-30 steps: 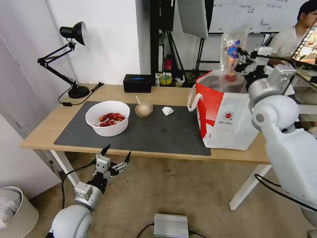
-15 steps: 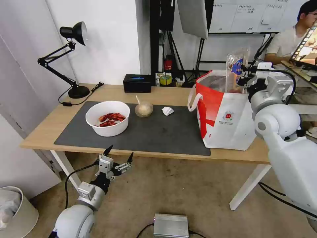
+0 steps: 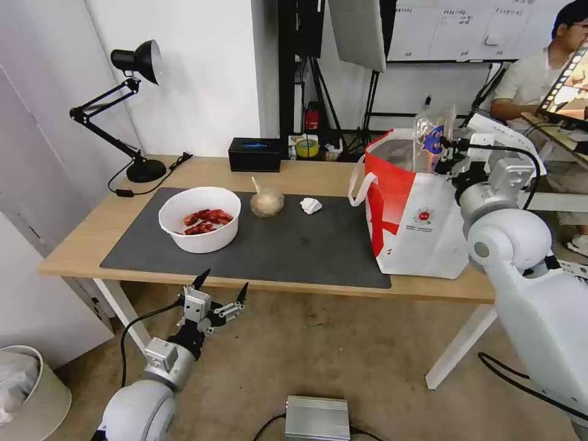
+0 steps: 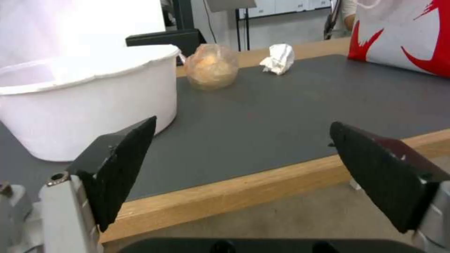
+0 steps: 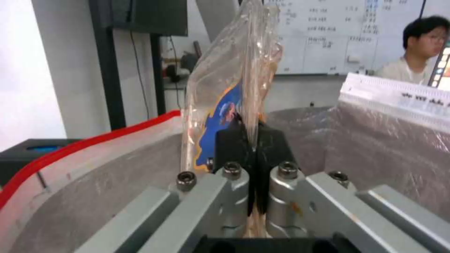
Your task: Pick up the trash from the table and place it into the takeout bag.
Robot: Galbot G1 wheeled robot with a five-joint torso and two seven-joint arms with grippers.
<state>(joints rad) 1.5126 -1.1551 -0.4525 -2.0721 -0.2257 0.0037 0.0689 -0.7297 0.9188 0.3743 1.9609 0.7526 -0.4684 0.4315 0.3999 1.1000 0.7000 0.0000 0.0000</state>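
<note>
While the long light-wood worktop (image 3: 294,174) with its dark grey mat (image 3: 294,245) is carrying everything, the large boxy white-and-red takeout bag (image 3: 416,226) with silver foil lining is standing open at the worktop's right end. Over the bag's open mouth, the right gripper (image 5: 255,140) is holding the clear plastic pouch (image 3: 432,138) upright, its jaws pressed together on the pouch's lower edge, with the pouch's bottom dipping just inside the rim. On the mat, well apart from the bag, the white round bowl of red crayfish shells (image 3: 200,218) is sitting at the left, the small round beige tied-up plastic baggie just beside it, and the crumpled white tissue (image 3: 311,205) nearer the bag. In front of the worktop's front edge, the left gripper (image 3: 217,293) is waiting with jaws spread wide. Because the pouch is standing tall and thin, a release here risks it catching on the bag's rim or handle and tipping outward.
</note>
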